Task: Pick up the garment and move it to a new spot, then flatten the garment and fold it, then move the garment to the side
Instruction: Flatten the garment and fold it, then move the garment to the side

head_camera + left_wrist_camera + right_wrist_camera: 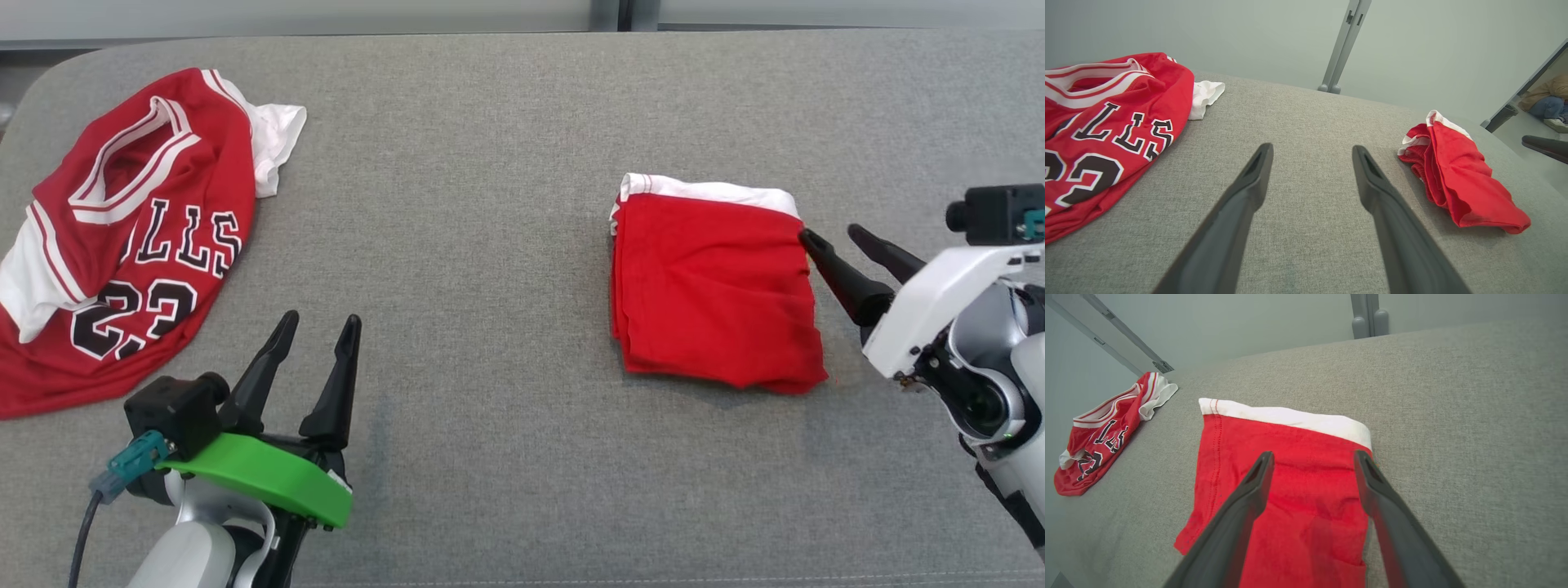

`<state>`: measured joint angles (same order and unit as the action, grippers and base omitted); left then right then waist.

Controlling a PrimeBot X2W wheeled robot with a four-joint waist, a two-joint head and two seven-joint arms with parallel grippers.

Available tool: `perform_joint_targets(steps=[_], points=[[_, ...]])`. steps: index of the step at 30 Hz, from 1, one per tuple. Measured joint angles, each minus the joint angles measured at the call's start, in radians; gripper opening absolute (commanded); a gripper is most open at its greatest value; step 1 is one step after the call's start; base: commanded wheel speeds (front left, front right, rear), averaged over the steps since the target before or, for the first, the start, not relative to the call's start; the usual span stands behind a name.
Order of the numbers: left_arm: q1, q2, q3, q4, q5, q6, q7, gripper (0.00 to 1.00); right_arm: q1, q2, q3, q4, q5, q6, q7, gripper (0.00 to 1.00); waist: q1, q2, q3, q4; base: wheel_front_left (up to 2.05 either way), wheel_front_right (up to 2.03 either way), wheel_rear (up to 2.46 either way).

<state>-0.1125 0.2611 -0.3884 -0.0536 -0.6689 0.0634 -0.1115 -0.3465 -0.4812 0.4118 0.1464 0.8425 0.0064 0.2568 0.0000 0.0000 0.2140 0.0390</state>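
The garment [714, 286] is red with a white band along its far edge and lies folded into a rough rectangle on the right half of the grey surface. My right gripper [829, 234] is open at the garment's right edge, its fingertips at the upper right corner with nothing between them. In the right wrist view the open right gripper [1313, 455] hovers just over the red cloth [1290, 486]. My left gripper [321, 318] is open and empty at the lower left, well apart from the garment [1457, 179].
A red and white basketball jersey [131, 245] with black lettering lies crumpled at the far left, just beyond my left gripper [1312, 148]. The grey fabric surface [490, 245] stretches bare between the two garments. A metal post [1343, 45] stands behind the far edge.
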Motion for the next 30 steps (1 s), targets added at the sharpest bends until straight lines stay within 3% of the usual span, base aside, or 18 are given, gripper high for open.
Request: perform_joint_targets(steps=[7,14,30], points=[[0.002,0.001,-0.001,-0.025,0.003,0.004,-0.005,1.0,0.103,-0.034,-0.044,0.035,0.022,-0.025,-0.027,1.0,0.0,0.0001,0.004,-0.007,0.0,0.0,0.0],[0.002,0.003,-0.012,-0.052,0.014,0.007,-0.003,1.0,0.116,-0.03,-0.065,0.059,0.044,-0.027,-0.045,1.0,0.0,0.0001,0.032,0.005,0.0,0.0,0.0],[-0.001,-0.001,-0.03,-0.058,0.023,0.007,0.005,1.0,0.077,0.014,-0.066,0.144,0.092,-0.023,-0.042,1.0,0.0,0.0,0.087,0.113,0.0,0.0,0.0]])
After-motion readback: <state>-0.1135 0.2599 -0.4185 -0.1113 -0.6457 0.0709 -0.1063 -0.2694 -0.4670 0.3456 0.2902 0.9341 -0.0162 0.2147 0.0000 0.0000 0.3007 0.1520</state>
